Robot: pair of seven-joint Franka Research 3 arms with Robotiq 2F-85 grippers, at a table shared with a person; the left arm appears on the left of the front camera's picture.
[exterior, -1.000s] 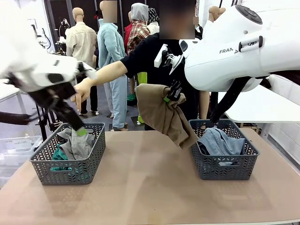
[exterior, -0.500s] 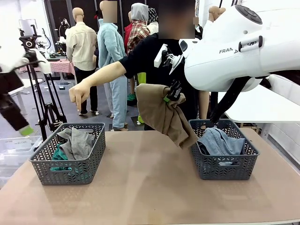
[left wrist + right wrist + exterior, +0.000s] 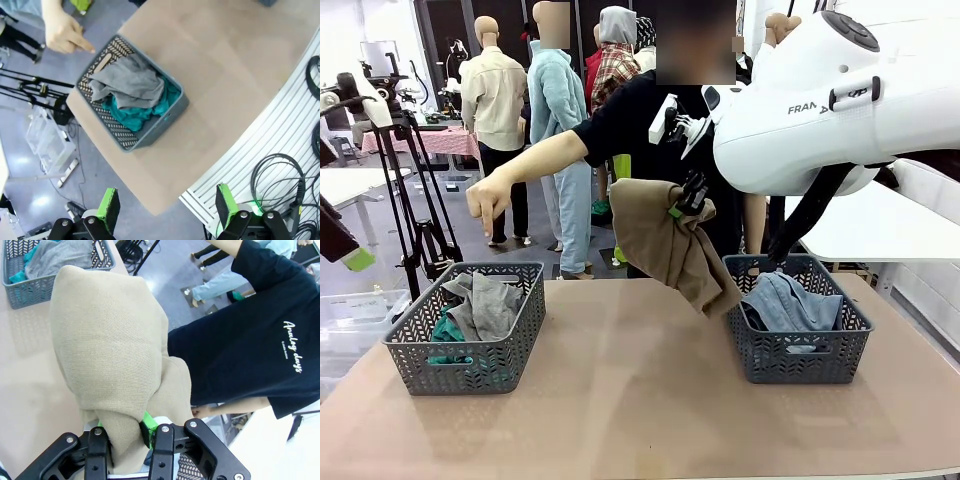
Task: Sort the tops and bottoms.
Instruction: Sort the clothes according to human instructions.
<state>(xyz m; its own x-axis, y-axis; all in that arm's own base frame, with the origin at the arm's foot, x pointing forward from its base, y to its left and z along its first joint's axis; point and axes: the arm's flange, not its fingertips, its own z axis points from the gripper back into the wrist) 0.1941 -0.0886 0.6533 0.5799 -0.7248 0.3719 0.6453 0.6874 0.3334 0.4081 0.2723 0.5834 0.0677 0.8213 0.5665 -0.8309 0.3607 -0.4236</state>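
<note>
Front view, nearest first: the worktop [image 3: 640,400] carries two grey baskets with bare board between them. The left basket [image 3: 465,345] holds a grey top [image 3: 485,305] lying over a teal top [image 3: 445,330]; the right basket [image 3: 800,350] holds the folded denim bottoms [image 3: 790,305], pale blue with seams showing. Above the gap between the baskets, nearer the right one, the right claw [image 3: 688,205] hangs clenched on a tan top [image 3: 670,245], which droops in a loose fold with its lowest corner just beside the right basket's rim. Beyond the worktop a person stands with one hand [image 3: 488,198] out, a finger pointing down over the left basket.

The left wrist view looks down from high over the same basket [image 3: 150,137]: grey top [image 3: 131,86] on teal [image 3: 140,112], the person's hand [image 3: 62,35] just past the far rim, and the left claw [image 3: 167,205] released, its green pads wide apart with nothing between them, well clear of the worktop [image 3: 215,75].

The right wrist view shows the tan top [image 3: 110,340] bunched and pinched at one end between the right claw's fingers [image 3: 146,429], the knit looking soft and thick.

By my reading the sort is mostly done: two tops and the bottoms are binned, and the tan top is the last piece. It likely belongs with the tops in the left basket, where the finger points.
</note>
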